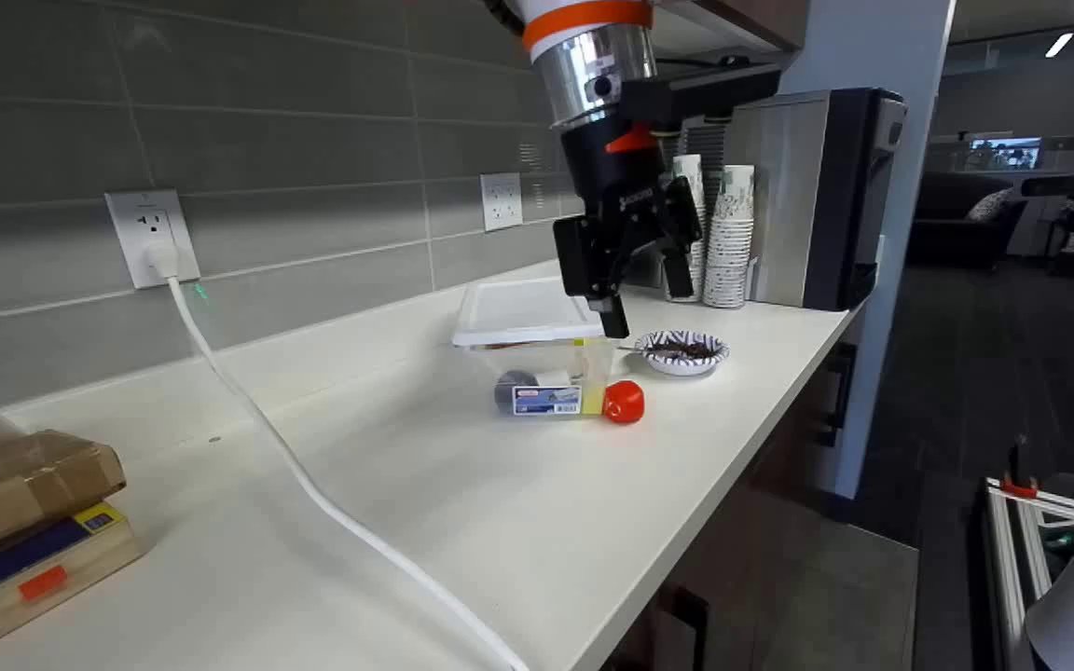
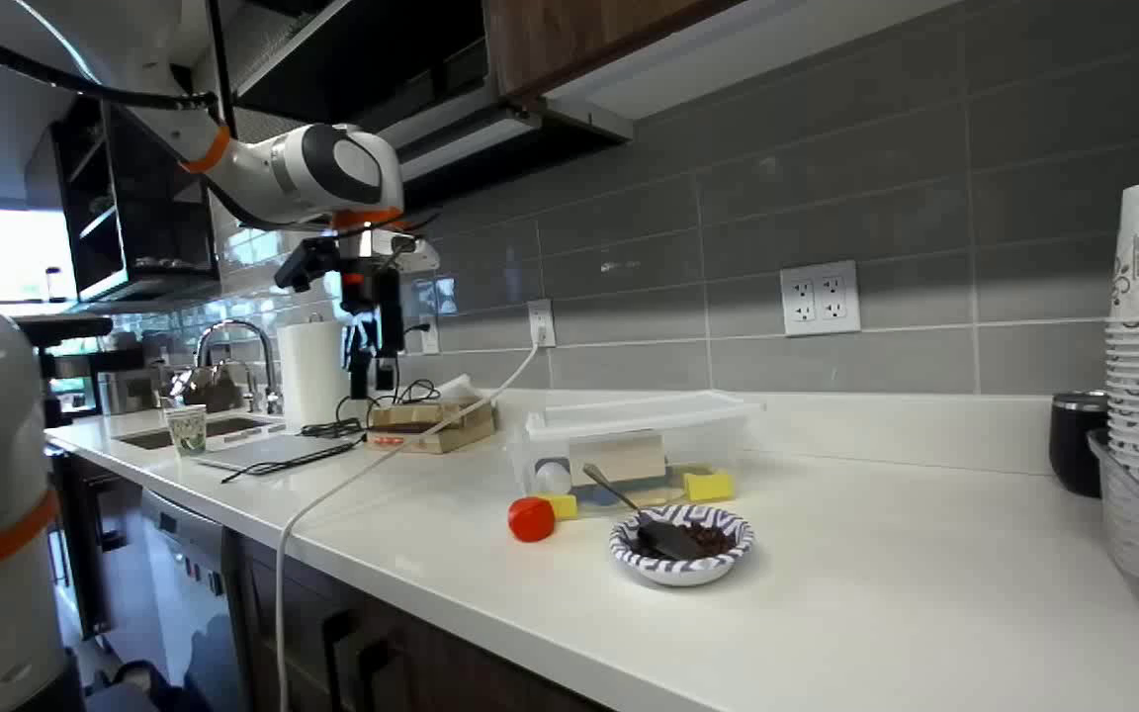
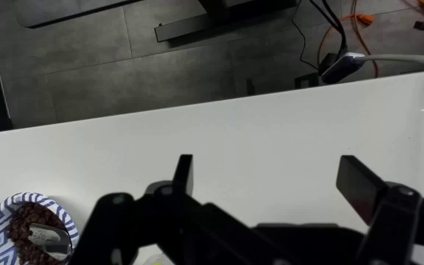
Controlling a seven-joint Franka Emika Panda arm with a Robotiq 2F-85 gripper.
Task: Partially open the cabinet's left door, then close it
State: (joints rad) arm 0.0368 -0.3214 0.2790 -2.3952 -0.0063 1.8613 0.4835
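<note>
The cabinet is an overhead wall cabinet with a brown wood-toned face and lower edge. Only its bottom part shows, at the top of both exterior views [image 1: 775, 17] [image 2: 594, 40]. Its upper part and any handles are out of view, and I cannot tell how its left door stands. My gripper [image 1: 646, 300] hangs pointing down above the counter, below the cabinet's level and apart from it. It also shows in an exterior view [image 2: 373, 379]. In the wrist view the gripper [image 3: 266, 165] has its fingers wide apart, with only white countertop behind the gap.
A lidded clear box [image 1: 532, 312] stands on the counter near the gripper. Beside it are a red object [image 1: 624, 402] and a patterned bowl [image 2: 678, 576] of dark beans with a scoop. Cup stacks [image 1: 730, 261] and a machine [image 1: 784, 200] stand farther along. A white cable [image 1: 313, 489] crosses the counter.
</note>
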